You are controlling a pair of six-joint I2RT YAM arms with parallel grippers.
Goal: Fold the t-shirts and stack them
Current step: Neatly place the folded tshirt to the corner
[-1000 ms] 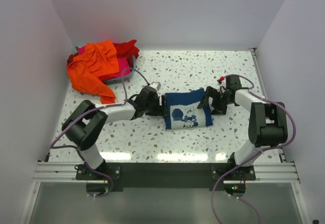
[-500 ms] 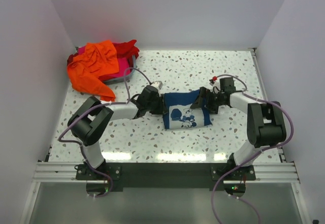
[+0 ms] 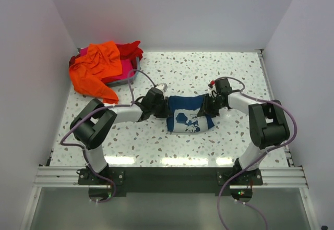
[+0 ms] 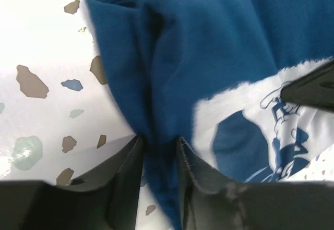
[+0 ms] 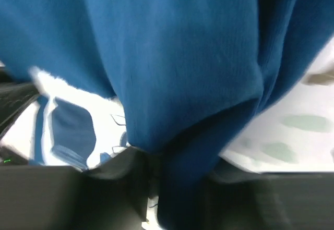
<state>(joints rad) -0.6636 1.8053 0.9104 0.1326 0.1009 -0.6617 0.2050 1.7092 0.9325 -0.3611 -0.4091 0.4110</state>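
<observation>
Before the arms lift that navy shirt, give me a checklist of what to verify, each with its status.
1. The left gripper is closed on the left edge of the navy t-shirt: ok.
2. The right gripper is closed on its right edge: ok.
3. Each grip catches every layer of the fold: cannot tell.
4. The white print faces up: ok.
5. The orange t-shirt lies heaped at the far left corner, apart from the navy one: ok.
</observation>
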